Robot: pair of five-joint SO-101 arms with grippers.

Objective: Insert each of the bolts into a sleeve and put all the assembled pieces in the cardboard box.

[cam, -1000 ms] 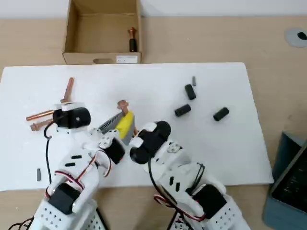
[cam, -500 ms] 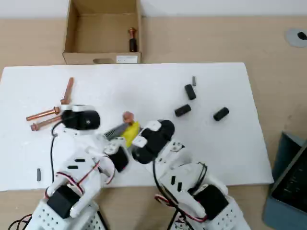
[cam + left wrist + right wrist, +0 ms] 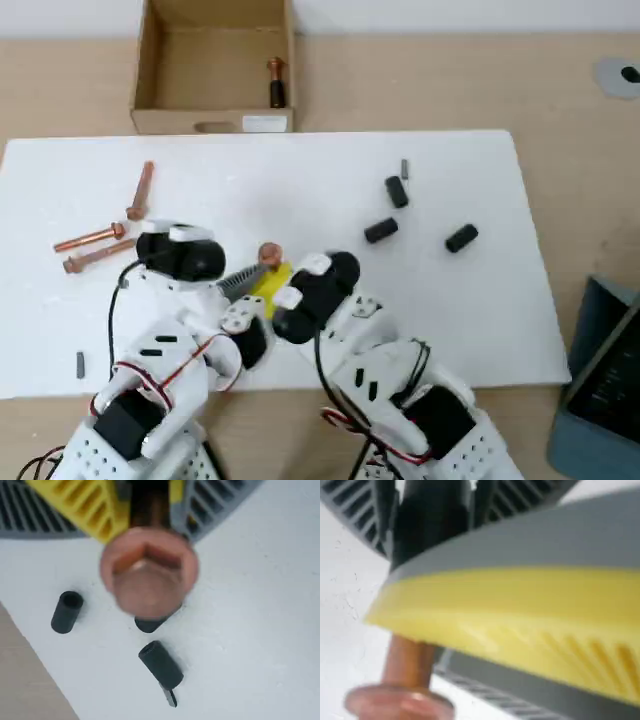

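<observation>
White mat (image 3: pixel 480 300) — left end effector (image 3: pixel 150 505) tight on copper bolt (image 3: pixel 148 580), right (image 3: pixel 436 500) on black sleeve (image 3: pixel 427 530)

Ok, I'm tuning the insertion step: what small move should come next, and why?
Probably ease the left gripper, with its bolt, lengthwise toward the sleeve held in the right gripper: the copper shank looks roughly in line with that sleeve. Whether the tip has entered is hidden behind the yellow finger.
</observation>
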